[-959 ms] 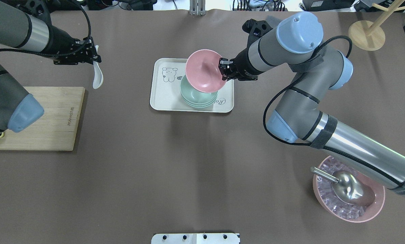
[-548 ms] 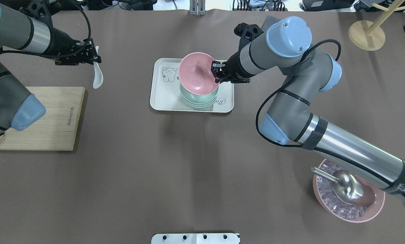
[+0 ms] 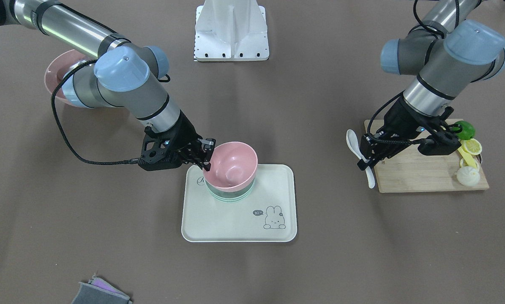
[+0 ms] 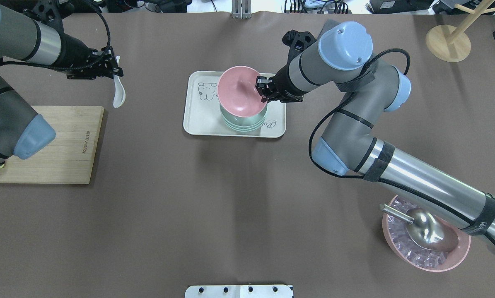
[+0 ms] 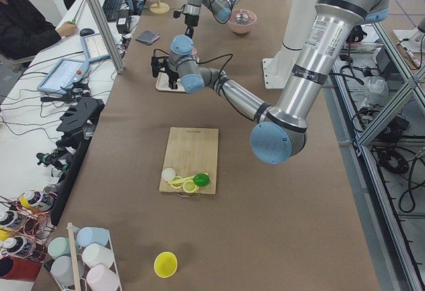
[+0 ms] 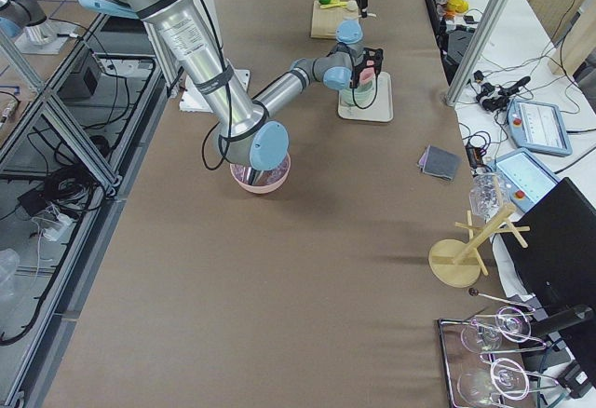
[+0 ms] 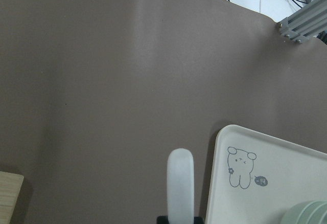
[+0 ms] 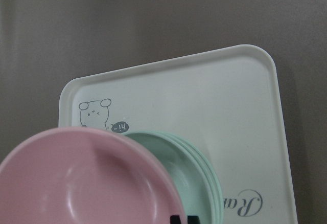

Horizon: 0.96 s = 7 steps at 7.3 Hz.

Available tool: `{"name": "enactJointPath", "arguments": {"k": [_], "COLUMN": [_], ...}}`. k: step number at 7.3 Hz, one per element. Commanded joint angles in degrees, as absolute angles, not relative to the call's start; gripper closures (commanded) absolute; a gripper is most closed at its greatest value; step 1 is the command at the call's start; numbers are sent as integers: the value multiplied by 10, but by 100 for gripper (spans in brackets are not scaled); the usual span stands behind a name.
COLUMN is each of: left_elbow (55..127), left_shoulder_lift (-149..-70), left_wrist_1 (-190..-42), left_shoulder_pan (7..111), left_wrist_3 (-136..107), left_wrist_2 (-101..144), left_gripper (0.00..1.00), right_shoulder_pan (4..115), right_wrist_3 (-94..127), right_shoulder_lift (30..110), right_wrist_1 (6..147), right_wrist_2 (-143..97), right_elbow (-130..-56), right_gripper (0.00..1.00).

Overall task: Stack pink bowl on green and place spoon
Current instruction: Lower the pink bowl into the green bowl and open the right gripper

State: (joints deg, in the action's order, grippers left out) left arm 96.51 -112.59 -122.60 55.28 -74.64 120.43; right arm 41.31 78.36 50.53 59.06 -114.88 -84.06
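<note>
My right gripper [image 4: 260, 88] [image 3: 208, 155] is shut on the rim of the pink bowl [image 4: 239, 91] [image 3: 231, 169] [image 8: 87, 183]. The bowl is tilted and sits low over the stack of green bowls [image 4: 243, 121] [image 3: 229, 195] [image 8: 196, 175] on the cream tray [image 4: 201, 120] [image 3: 239, 223] [image 8: 204, 96]. My left gripper [image 4: 114, 73] [image 3: 364, 158] is shut on a white spoon [image 4: 119, 94] [image 3: 353, 145] [image 7: 181, 185]. It holds the spoon above the table, left of the tray.
A wooden cutting board [image 4: 52, 145] [image 3: 421, 173] with cut lemon and a lime [image 3: 465, 128] lies at the left. A pink dish of ice with a metal scoop [image 4: 425, 229] is at the near right. A wooden stand [image 4: 448, 41] is at the far right.
My right gripper has moved the pink bowl slightly left and down, still over the green stack. The left gripper with the spoon has barely moved.
</note>
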Motion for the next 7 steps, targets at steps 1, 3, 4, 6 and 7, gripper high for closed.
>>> {"name": "enactJointPath", "arguments": {"k": [1,3,4,6,7], "left_elbow": [964,965,965,967,966], "left_shoulder_lift": [-1125,-1124,-1125,-1128,-1141], "left_wrist_1": [-1226,-1226,-1227,-1226,-1226], "left_shoulder_pan": [553,553,553,551,551], "left_wrist_3": [-746,-744,-744,-751,-777], "left_wrist_2": [1205,1205,1205,1204,1204], "left_gripper": [100,100,100,100,100], "right_shoulder_pan": [410,403,400,409,420], "right_wrist_3": [783,786,787,784,784], "right_shoulder_lift": [507,505,502,504,504], "right_wrist_1": [591,592,592,593,594], "right_wrist_2": [-1149,-1148,-1136,-1136,-1140], "right_elbow": [-834,-830,-830,-831,-832], "right_gripper": [100,41,0,0,0]}}
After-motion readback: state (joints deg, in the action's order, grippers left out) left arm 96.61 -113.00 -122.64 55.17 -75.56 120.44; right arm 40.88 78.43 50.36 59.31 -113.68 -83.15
